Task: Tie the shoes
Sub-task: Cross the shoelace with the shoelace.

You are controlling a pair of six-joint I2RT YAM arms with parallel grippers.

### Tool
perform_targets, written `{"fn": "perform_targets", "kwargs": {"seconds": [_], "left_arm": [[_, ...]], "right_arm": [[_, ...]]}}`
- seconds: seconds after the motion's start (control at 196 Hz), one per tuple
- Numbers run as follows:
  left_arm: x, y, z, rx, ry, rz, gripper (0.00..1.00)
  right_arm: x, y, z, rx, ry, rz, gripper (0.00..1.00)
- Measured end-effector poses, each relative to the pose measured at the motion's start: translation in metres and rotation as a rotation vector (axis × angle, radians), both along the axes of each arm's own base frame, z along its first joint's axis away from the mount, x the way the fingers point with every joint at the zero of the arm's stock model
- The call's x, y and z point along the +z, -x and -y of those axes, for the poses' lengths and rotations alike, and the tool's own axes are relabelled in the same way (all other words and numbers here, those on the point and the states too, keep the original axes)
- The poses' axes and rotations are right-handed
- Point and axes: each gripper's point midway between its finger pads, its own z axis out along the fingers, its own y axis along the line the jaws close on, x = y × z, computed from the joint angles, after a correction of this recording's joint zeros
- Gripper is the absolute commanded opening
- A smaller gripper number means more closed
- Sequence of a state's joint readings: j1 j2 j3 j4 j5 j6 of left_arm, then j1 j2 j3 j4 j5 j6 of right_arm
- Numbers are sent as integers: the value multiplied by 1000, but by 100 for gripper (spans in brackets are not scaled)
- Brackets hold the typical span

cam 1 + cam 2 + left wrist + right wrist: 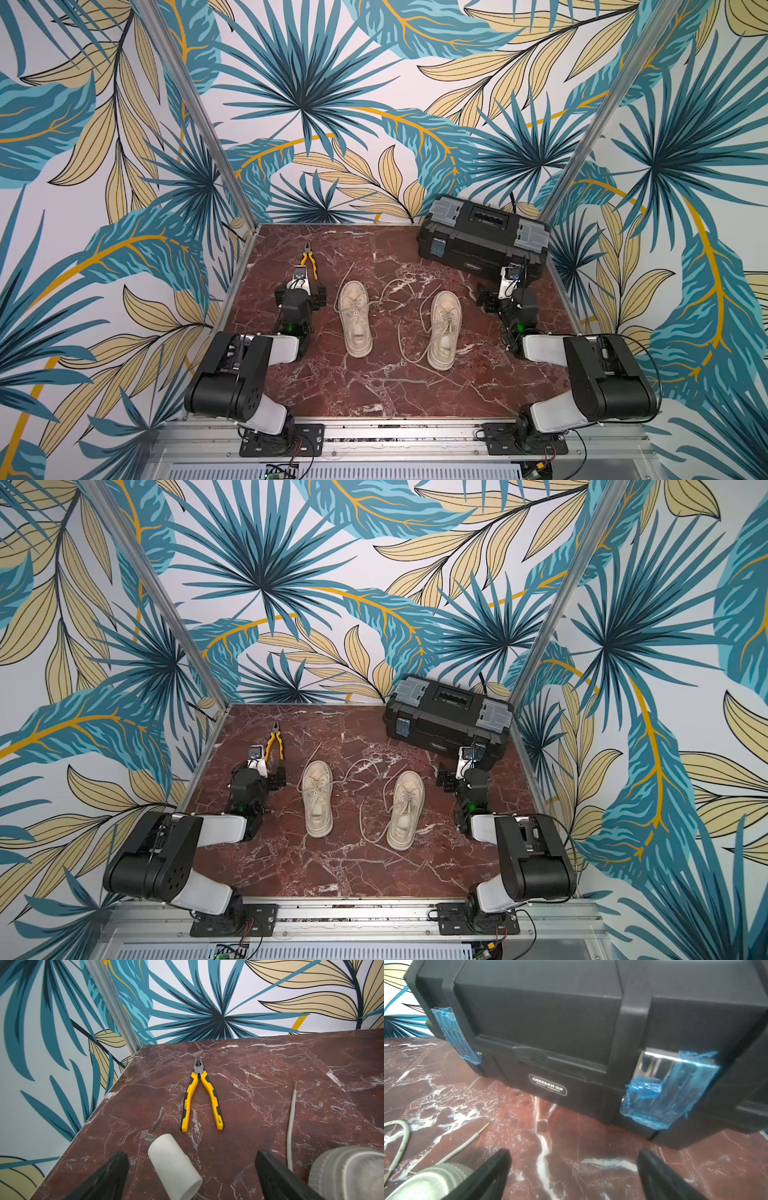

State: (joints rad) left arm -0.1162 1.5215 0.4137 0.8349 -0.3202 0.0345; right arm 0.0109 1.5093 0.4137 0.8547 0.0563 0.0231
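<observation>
Two beige shoes lie side by side in the middle of the marble table, toes away from the arms: the left shoe (354,318) (316,798) and the right shoe (444,328) (405,808). Their long laces (390,291) trail loose over the table between and around them. My left gripper (300,286) (191,1154) stands open left of the left shoe, whose toe (349,1174) shows beside it. A white cylinder (174,1167) lies between its fingers, not gripped. My right gripper (507,291) (573,1151) is open and empty, right of the right shoe's toe (431,1182).
Yellow-handled pliers (308,259) (200,1097) lie just beyond the left gripper. A black toolbox (484,237) (550,1032) with blue-taped latches stands at the back right, close in front of the right gripper. Leaf-patterned walls enclose the table (374,386) on three sides.
</observation>
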Motion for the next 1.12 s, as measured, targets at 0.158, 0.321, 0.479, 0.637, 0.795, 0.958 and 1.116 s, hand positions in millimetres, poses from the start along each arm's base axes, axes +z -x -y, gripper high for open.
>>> {"fn": "perform_targets", "kwargs": {"seconds": [0.158,0.321,0.479,0.637,0.795,0.958,1.116], "left_arm": [[0,0,0,0,0,0,100],[0,0,0,0,0,0,100],[0,0,0,3,0,0,100],[15,10,-3,8,-2,-9,100],[87,24,5,-29,70,94,100],[160,36,48,-172,183,182,100],[159,49,134,-399,244,60,98]], "right_arm": [[0,0,0,0,0,0,99],[-2,2,4,-26,2,-23,100],[23,7,8,-50,0,-4,99],[73,18,12,-81,-38,40,100],[133,37,8,-83,-138,58,100],[146,57,-11,-26,-256,-66,100],[104,87,-28,1,-316,-298,99]]}}
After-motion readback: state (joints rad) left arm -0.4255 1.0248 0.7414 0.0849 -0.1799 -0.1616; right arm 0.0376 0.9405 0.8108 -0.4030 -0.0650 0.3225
